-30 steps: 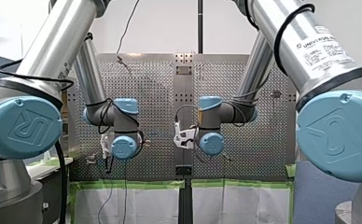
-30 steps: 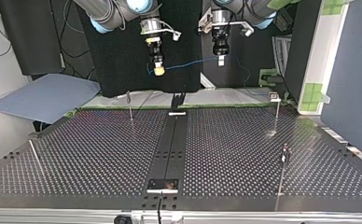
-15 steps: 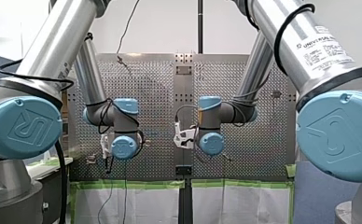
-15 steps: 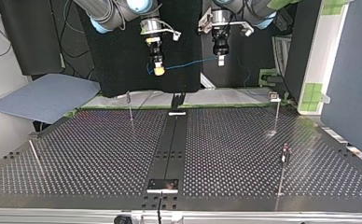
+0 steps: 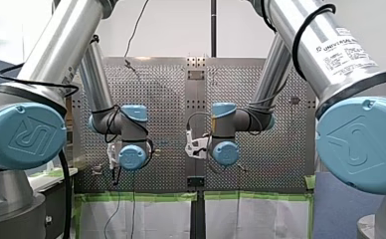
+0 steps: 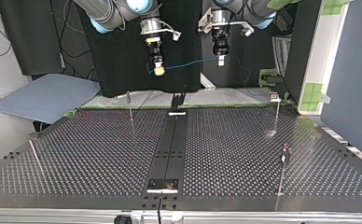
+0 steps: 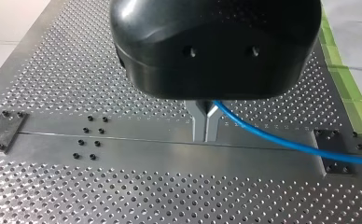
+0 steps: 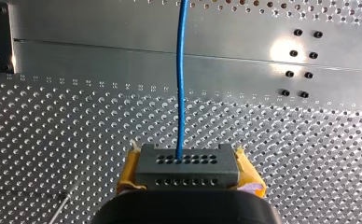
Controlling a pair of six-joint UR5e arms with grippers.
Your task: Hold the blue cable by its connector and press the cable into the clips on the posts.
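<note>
In the top view both grippers hang above the table's far edge. My right gripper (image 6: 158,70), with yellow pads, is at the left, and my left gripper (image 6: 220,59) is at the right. The thin blue cable (image 6: 188,63) runs between them. In the right wrist view the yellow pads (image 8: 128,169) are shut on the dark perforated connector (image 8: 187,165), and the blue cable (image 8: 181,84) leads straight ahead from it. In the left wrist view the metal fingers (image 7: 199,122) are shut on the blue cable (image 7: 286,143), which trails off to one side. Thin posts (image 6: 130,107) (image 6: 276,113) (image 6: 282,170) stand on the perforated table.
A dark centre strip (image 6: 170,142) runs down the perforated table (image 6: 90,158), with a plate (image 6: 163,185) near the front edge. A slanted rod (image 6: 35,157) stands at the top view's left. A blue-grey sheet (image 6: 44,95) lies beyond the left corner, and a grey panel (image 6: 351,70) stands at the right.
</note>
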